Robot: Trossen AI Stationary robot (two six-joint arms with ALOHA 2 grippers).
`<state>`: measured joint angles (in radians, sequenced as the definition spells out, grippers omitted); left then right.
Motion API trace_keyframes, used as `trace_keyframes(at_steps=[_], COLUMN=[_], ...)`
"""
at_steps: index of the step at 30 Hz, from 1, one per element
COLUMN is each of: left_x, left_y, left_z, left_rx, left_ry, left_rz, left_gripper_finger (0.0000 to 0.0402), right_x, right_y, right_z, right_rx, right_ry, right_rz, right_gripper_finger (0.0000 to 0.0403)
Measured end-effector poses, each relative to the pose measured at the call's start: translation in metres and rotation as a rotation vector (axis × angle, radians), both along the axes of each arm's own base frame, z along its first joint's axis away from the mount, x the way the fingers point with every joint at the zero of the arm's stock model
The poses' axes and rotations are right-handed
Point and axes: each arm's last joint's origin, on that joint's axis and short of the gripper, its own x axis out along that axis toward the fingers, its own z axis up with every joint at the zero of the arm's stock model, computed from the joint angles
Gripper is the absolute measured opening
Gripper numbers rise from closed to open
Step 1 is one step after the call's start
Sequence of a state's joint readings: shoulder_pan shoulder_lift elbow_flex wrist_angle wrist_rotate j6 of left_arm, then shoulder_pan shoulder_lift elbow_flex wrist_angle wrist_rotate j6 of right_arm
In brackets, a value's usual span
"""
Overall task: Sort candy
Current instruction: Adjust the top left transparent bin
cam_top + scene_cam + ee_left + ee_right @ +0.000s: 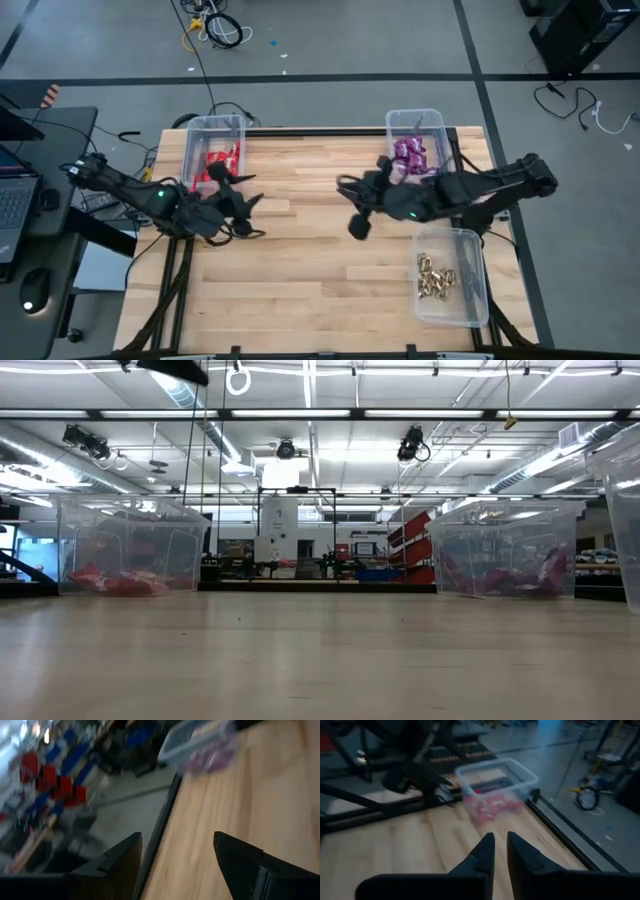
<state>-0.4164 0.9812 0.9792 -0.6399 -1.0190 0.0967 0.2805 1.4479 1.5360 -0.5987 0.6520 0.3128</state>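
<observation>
Your sorting looks finished: the flat red packets [222,165] lie in the clear plastic bin at the far left [192,150], the flat purple packets [409,158] in the far right bin [440,125], and the gold foil-wrapped pieces [436,277] in the near right bin [472,300], so each colour stays separate. Your left gripper [245,215] hangs over bare wood beside the red bin, fingers spread wide, holding nothing. Your right gripper [499,851] points across the wooden table [320,270], fingers nearly together and empty.

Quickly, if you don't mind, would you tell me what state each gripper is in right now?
Left gripper: open, holding nothing.
Right gripper: jaws nearly together with a slim gap, nothing between them.
</observation>
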Motion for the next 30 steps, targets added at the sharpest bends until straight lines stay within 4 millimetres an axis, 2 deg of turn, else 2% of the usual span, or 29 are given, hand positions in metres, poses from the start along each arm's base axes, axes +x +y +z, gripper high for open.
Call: trace_keyframes(at_steps=[4,8,13,17,19,20,25,30], left_x=[-0.022,-0.038,-0.043,-0.047,-0.048,-0.048,-0.057,-0.072], left_y=[0.016,0.027,0.029,0.032,0.036,0.039,0.053,0.064], left_z=[-0.015,-0.028,-0.041,-0.050,-0.050,-0.050,-0.048,-0.044], left_rx=[-0.069,-0.060,-0.035,0.017,0.039,0.041,-0.023,-0.222], left_ry=[0.022,0.046,0.093,0.153,0.137,0.130,0.145,0.167], left_rz=[0.140,0.269,0.291,0.313,0.353,0.375,0.446,0.413], left_gripper_finger=[0.0239,0.0214,0.0161,0.0077,0.0026,0.0014,0.0003,0.0001], right_x=[0.016,0.020,0.007,-0.012,-0.020,-0.023,-0.026,-0.023], right_y=[-0.023,-0.048,-0.077,-0.093,-0.098,-0.099,-0.096,-0.092], right_z=[-0.014,-0.025,-0.035,-0.044,-0.048,-0.049,-0.051,-0.050], right_rx=[0.008,0.045,0.081,0.163,0.205,0.222,0.269,0.286], right_ry=[0.080,0.185,0.338,0.475,0.536,0.556,0.565,0.539], right_rz=[0.008,0.015,-0.103,-0.236,-0.305,-0.331,-0.368,-0.346], right_gripper_finger=[0.0013,0.0004,0.0001,0.0000,0.0000,0.0000,0.0000,0.0000])
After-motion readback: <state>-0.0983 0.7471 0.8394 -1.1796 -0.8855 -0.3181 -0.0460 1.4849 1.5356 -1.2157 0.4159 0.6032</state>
